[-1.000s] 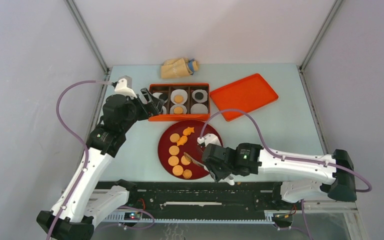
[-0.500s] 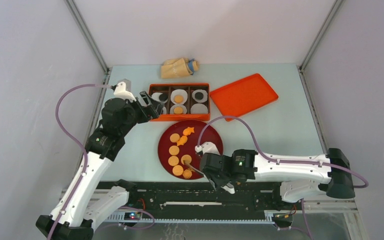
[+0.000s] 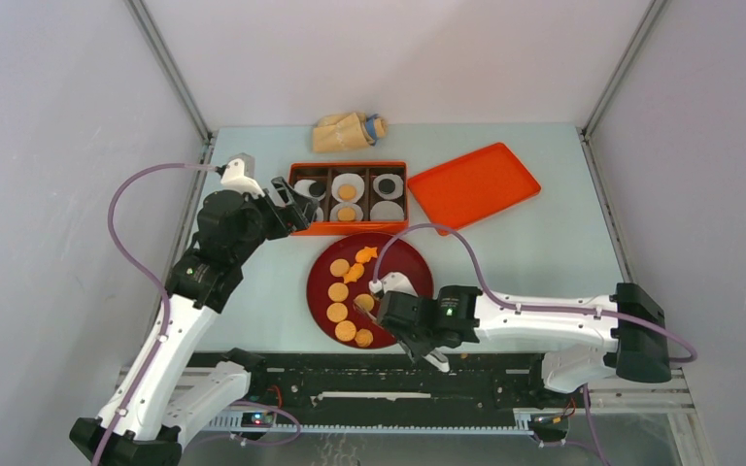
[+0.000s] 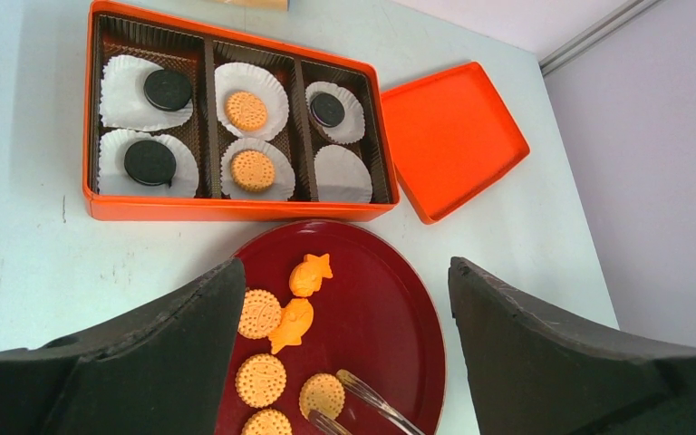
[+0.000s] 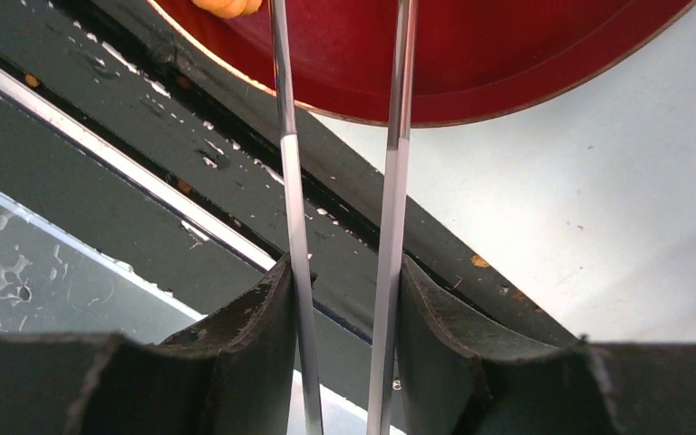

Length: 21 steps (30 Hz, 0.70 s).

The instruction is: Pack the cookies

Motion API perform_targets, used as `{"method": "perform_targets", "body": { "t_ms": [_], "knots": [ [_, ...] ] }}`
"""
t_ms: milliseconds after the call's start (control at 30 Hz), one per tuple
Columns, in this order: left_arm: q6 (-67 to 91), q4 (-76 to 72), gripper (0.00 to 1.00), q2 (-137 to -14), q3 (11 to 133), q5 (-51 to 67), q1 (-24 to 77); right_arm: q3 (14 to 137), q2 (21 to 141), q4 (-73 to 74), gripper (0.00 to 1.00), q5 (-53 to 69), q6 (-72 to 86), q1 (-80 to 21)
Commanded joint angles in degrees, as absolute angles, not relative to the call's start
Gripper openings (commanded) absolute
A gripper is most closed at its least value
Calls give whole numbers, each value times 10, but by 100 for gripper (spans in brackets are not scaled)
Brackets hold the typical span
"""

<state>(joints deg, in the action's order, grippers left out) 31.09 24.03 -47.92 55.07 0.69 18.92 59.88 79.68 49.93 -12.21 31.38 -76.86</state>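
The right gripper point(image 5: 343, 281) is clamped on tongs point(image 5: 292, 181), tips beside a cookie point(image 4: 322, 395) on the plate point(image 4: 390, 308). The left gripper point(image 4: 344, 272) is held open.

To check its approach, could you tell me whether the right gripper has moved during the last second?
Yes: the right gripper, gripping metal tongs, has shifted left, further over the dark red plate.

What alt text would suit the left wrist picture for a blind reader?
An orange box of six white paper cups, five holding cookies, sits beyond a dark red plate of tan cookies. Metal tongs reach over the plate; the open left hand frames the view.
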Motion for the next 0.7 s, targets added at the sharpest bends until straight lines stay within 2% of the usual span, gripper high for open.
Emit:
{"method": "perform_targets", "body": {
  "t_ms": [0, 100, 300, 667],
  "knots": [
    [309, 227, 87, -473, 541, 10, 186, 643, 781, 507, 35, -173, 303, -761],
    [308, 225, 87, -479, 545, 11, 186, 674, 755, 519, 31, -205, 286, -738],
    [306, 221, 87, -499, 552, 16, 186, 744, 731, 510, 30, -226, 207, -641],
    [298, 214, 87, -512, 549, 11, 186, 796, 839, 392, 28, -171, 113, -500]
  ]
}}
